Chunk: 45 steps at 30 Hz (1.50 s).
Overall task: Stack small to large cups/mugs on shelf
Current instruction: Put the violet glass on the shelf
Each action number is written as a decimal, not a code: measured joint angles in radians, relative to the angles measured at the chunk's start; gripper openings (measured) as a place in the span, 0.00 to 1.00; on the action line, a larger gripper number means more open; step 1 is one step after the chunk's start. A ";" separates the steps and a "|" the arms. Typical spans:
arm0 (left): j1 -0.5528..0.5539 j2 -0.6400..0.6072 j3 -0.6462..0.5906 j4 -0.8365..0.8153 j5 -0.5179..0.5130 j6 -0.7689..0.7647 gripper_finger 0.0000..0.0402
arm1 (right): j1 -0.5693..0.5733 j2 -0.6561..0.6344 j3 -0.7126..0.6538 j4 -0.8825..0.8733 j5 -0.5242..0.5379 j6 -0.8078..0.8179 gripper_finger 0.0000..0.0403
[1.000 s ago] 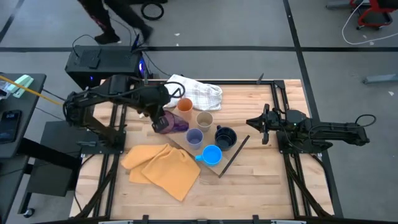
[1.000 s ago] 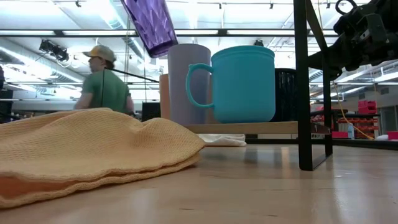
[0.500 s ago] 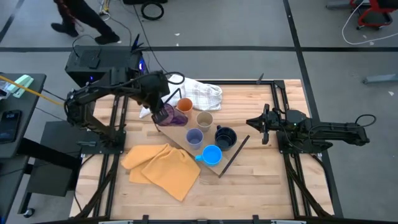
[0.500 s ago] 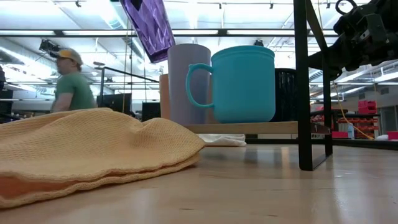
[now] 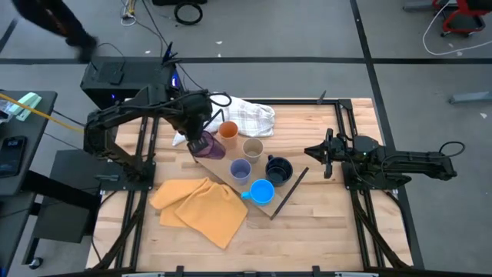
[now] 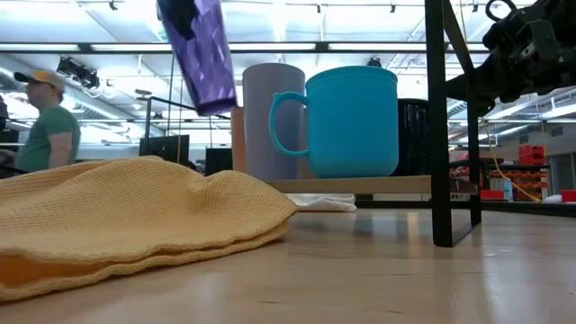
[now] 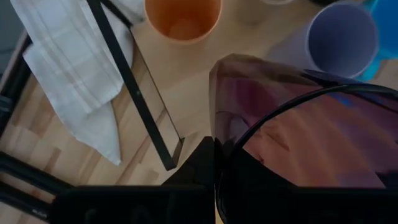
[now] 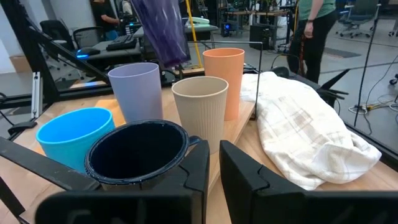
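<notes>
My left gripper [image 5: 198,135] is shut on the dark purple cup [image 5: 207,147], which hangs over the shelf's left end, also seen in the low view [image 6: 200,54] and the right wrist view [image 8: 160,31]. On the shelf's light-wood board [image 6: 360,184] stand the orange cup [image 5: 228,129], beige cup [image 5: 253,147], lavender cup [image 5: 240,170], navy mug [image 5: 278,168] and bright blue mug [image 5: 261,191], each on its base. My right gripper [image 5: 311,154] waits to the right of the cups, fingers slightly open. My left gripper holds the purple cup by its rim [image 7: 231,144], at the cup's upper end, coming from above. The gripper's own body hides how the fingers sit on the wall. The cup is lifted clear, mouth up and base [image 6: 216,106] down, slightly tilted.
A yellow-orange cloth [image 5: 201,209] lies on the table near the shelf's front left. A white checked cloth [image 5: 246,115] lies behind the orange cup. The shelf's black wire frame [image 6: 438,117] stands at its right end. A person [image 6: 45,117] walks beyond the table.
My left gripper has moved slightly toward the table's far-left and come down with the purple cup. The cup is still tilted, and its base now hangs lower beside the lavender cup. The person behind the table has walked left.
</notes>
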 joint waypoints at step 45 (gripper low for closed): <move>0.030 0.102 -0.271 0.197 0.040 0.040 0.03 | 0.000 0.000 0.000 0.001 0.000 0.000 0.11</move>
